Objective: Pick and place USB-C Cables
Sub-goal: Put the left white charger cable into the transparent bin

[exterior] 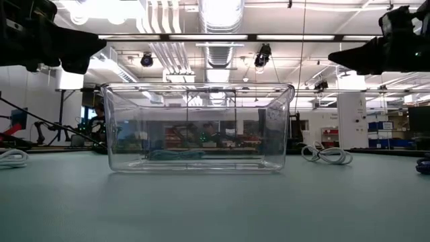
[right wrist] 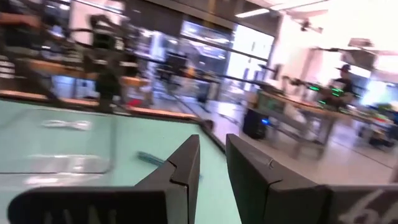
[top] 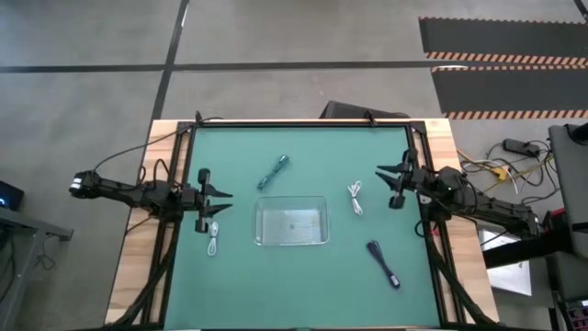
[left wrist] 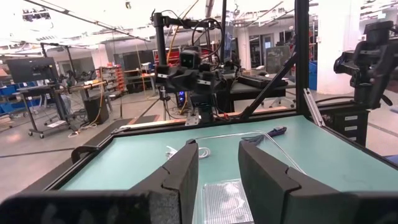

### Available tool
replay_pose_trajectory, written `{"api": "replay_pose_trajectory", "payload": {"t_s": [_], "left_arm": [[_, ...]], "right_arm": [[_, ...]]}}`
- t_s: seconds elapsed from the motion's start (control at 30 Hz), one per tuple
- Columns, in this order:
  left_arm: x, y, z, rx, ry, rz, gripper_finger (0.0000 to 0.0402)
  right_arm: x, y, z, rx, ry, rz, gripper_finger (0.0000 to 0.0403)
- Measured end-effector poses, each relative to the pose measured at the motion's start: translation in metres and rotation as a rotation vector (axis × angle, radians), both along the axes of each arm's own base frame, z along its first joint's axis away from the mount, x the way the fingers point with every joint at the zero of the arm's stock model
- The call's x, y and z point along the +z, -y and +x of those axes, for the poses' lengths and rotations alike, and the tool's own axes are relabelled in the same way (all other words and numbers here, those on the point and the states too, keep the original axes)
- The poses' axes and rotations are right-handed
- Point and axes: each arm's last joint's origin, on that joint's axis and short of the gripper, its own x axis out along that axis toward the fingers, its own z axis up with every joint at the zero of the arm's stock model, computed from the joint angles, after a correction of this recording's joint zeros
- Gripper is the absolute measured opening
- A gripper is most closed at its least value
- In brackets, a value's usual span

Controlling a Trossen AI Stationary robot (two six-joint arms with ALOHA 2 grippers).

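Hidden or unclear: in the low view both grippers were cut off at the top corners, showing only as dark shapes above the mat; the black cable was cropped at the right edge there, and the left white cable at the left edge.
Tray (top: 292, 222): clear plastic, rectangular with rounded corners, at the mat's centre; nothing lay inside it seen from above. Through its walls in the low view the teal cable showed faintly, lying beyond the tray.
Teal cable (top: 274, 172): a thin bundled strand, lying slantwise on the far side of the tray, apart from it.
Right white cable (top: 356, 198): a small looped bundle just right of the tray, not touching it; near the right gripper.
Left white cable (top: 213, 238): a looped bundle left of the tray, just near-side of the left gripper.
Black cable (top: 383, 263): a dark straight bundle, near and right of the tray, well apart from it.
Left gripper (top: 214, 195): held above the mat's left part, its fingers parted, gripping nothing.
Right gripper (top: 389, 186): above the mat's right part, fingers parted with a narrow gap, gripping nothing.
Mat (top: 239, 285): smooth green sheet on a pale wooden table.
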Motion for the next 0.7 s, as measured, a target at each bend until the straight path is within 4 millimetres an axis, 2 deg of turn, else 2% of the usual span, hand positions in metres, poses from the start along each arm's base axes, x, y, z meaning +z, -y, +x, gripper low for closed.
{"api": "replay_pose_trajectory", "payload": {"t_s": [0.17,0.4,0.7], "left_arm": [[0.000,0.000,0.000,0.000,0.000,0.000,0.0099],[0.000,0.000,0.000,0.000,0.003,0.000,0.0099],[0.011,0.000,-0.001,0.000,0.114,-0.025,0.0099]], "right_arm": [[0.000,0.001,0.000,-0.025,0.003,0.023,0.0068],[0.000,0.001,0.000,-0.008,0.048,0.167,0.0068],[0.001,0.001,0.000,0.003,0.085,0.234,0.0068]]}}
